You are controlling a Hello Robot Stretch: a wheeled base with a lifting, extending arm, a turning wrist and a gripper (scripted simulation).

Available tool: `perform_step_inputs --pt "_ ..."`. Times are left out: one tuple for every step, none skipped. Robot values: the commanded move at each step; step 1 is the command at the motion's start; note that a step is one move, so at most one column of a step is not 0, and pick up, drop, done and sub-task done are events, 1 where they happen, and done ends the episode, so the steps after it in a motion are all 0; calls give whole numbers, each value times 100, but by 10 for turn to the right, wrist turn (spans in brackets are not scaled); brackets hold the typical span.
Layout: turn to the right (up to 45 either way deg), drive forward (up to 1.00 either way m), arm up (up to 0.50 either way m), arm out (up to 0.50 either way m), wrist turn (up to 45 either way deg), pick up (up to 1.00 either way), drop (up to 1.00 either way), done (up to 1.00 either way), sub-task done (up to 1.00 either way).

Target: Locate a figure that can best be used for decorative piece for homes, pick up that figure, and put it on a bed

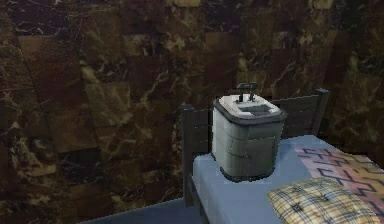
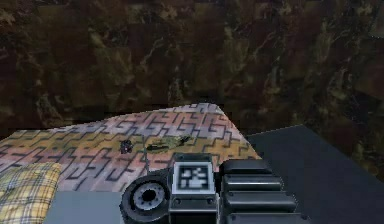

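Observation:
The bed (image 1: pixel 236 190) has a dark headboard, a blue sheet and a maze-patterned blanket (image 2: pixel 150 130). In the arm side view my arm comes up from the bottom edge with its white marked square (image 2: pixel 195 178) and the gripper (image 2: pixel 148 160) left of it, reaching over the patterned blanket. A small dark blob (image 2: pixel 125 147) lies on the blanket close to the thin fingers. It is too small to name. I cannot tell whether the gripper holds anything.
A tall grey and white sink unit with a faucet stands on the bed by the headboard. A plaid pillow (image 1: pixel 325 203) (image 2: pixel 28 190) lies beside the blanket. Dark marbled walls (image 1: pixel 100 90) close in behind. A dark flat surface (image 2: pixel 310 165) lies beyond the bed's far end.

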Motion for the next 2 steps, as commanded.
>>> perform_step_inputs --pt "0 0 0 48 0 0 0 0 0" --pt "0 0 0 0 390 0 0 0 0"
